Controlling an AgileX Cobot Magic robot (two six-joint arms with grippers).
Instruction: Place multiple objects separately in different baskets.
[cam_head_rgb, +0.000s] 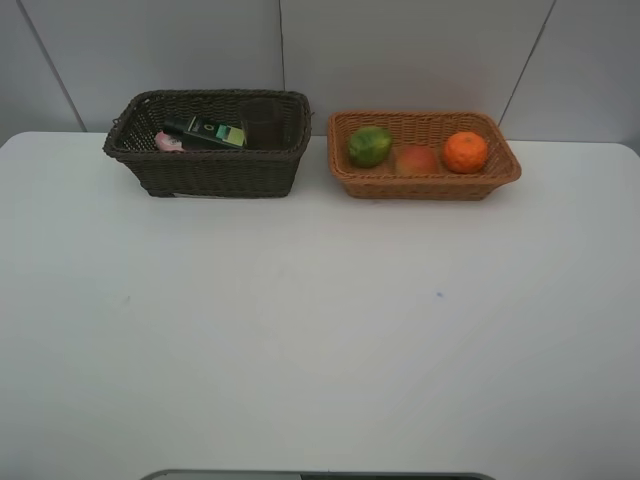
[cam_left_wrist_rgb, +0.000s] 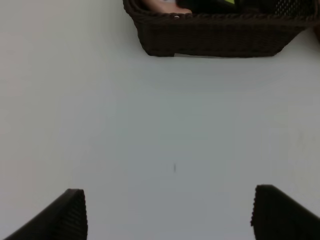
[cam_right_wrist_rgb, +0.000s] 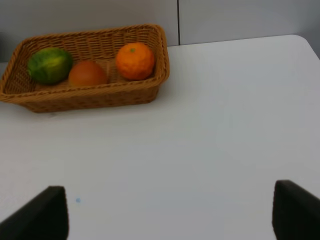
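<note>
1. On my overhead feed the white bench (cam_head_rgb: 320, 330) carries two wicker baskets at its far edge, side by side with a small gap between them.
2. The dark brown basket (cam_head_rgb: 210, 160) is on the left. In it I see the dark green pump bottle (cam_head_rgb: 205, 132) lying on its side, and the pink tube (cam_head_rgb: 168, 143) just beside it at the near-left corner.
3. A dim, see-through shape at that basket's right end may be the purple cup (cam_head_rgb: 262, 122); I cannot make it out clearly.
4. The orange-tan basket (cam_head_rgb: 425, 183) is on the right. It holds three fruits in a row: the green round fruit (cam_head_rgb: 370, 146) on the left, the peach (cam_head_rgb: 417, 160) in the middle, and the orange (cam_head_rgb: 465, 152) on the right.
5. My left hand (cam_left_wrist_rgb: 170, 215) has its fingers spread wide over bare bench with nothing between them, well short of the dark basket.
6. My right hand (cam_right_wrist_rgb: 170, 217) is likewise spread and gripping nothing, well short of the tan basket.
</note>
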